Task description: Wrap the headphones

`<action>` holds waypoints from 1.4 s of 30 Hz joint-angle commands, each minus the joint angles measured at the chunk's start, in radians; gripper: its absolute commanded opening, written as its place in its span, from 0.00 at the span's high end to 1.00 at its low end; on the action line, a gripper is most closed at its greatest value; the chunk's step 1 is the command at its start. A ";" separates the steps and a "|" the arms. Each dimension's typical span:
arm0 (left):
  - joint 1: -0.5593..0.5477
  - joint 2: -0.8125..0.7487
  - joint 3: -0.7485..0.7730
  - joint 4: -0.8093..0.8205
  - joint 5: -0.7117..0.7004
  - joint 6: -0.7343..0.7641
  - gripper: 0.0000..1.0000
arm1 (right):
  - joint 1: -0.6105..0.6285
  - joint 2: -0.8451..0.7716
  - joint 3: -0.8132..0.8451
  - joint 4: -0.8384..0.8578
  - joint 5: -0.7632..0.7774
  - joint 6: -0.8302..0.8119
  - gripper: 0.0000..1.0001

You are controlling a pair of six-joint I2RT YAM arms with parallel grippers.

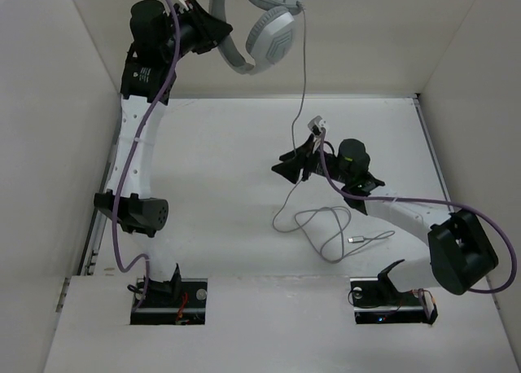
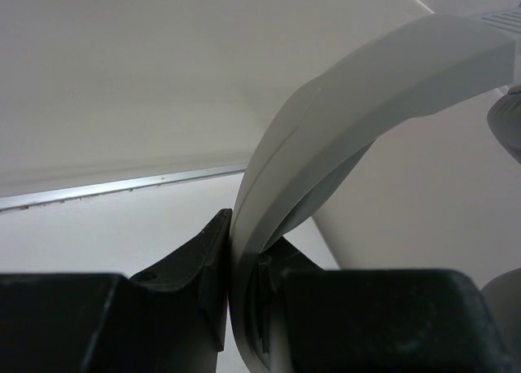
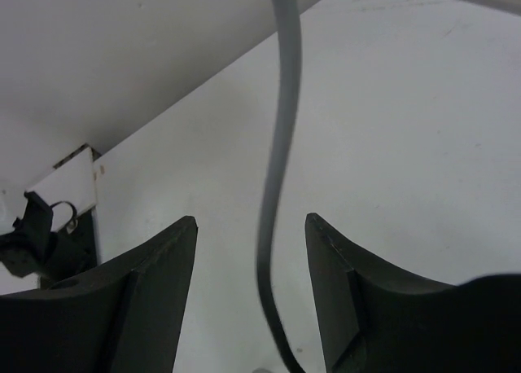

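The white and light-grey headphones [image 1: 264, 31] hang in the air at the top of the top external view, earcups to the right. My left gripper [image 1: 218, 32] is raised and shut on their curved headband [image 2: 350, 96], which fills the gap between its jaws [image 2: 244, 263]. The thin grey cable [image 1: 303, 72] drops from the headphones to my right gripper [image 1: 291, 166], then lies in loose loops on the table [image 1: 321, 230] and ends in a plug [image 1: 356, 240]. My right gripper [image 3: 251, 226] is open, with the cable [image 3: 277, 177] running between its fingers, touching neither.
White walls close in the table at the left, back and right [image 1: 456, 55]. The left arm's elbow [image 1: 134, 214] stands over the table's left side. The arm bases sit in two cut-outs in the near ledge [image 1: 260, 316]. Purple arm cables [image 1: 456, 206] run along both arms.
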 commanded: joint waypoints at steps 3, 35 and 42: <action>0.032 -0.043 0.070 0.110 -0.034 -0.076 0.99 | 0.016 -0.047 -0.039 0.038 -0.094 -0.035 0.46; -0.081 0.091 -0.108 0.113 -0.545 0.218 1.00 | 0.028 0.036 0.745 -1.295 0.030 -0.774 1.00; -0.159 0.160 -0.132 0.123 -0.728 0.391 1.00 | 0.173 0.173 1.004 -1.633 0.470 -1.184 1.00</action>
